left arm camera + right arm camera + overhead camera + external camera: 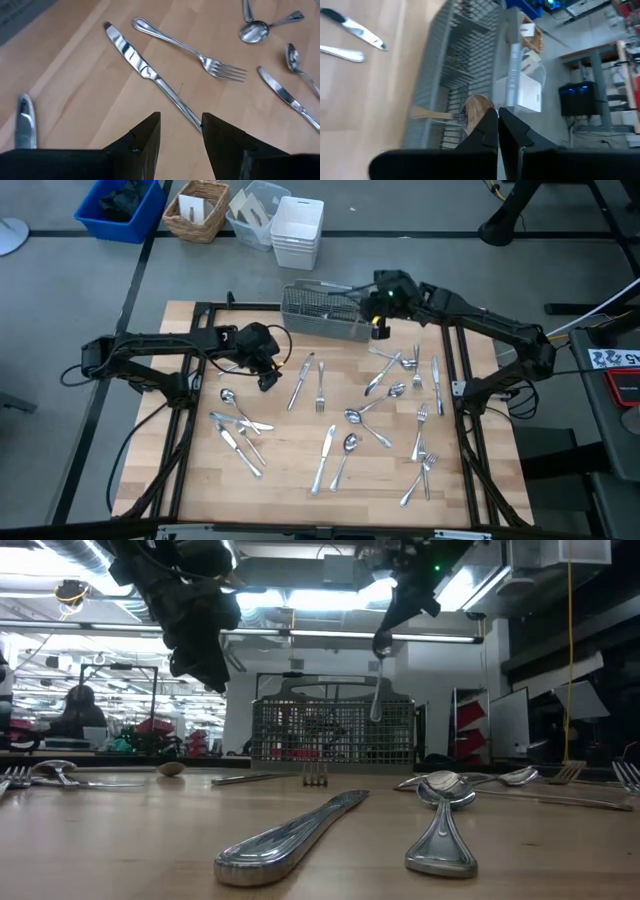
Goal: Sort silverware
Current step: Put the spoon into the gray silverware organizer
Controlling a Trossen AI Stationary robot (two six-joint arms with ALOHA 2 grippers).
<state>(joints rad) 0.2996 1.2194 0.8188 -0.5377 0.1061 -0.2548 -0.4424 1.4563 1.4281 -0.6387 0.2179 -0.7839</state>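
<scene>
Both right gripper (498, 127) fingers pinch a spoon (476, 111).

Polished, mirror-bright metal silverware (320, 385) lies on a pale, matt wood-plank table (290, 480). Beyond the left fingers (145, 145), matt black plastic, gleams a glossy knife (145, 72). The caddy (325, 315) is dull grey wire mesh.
</scene>
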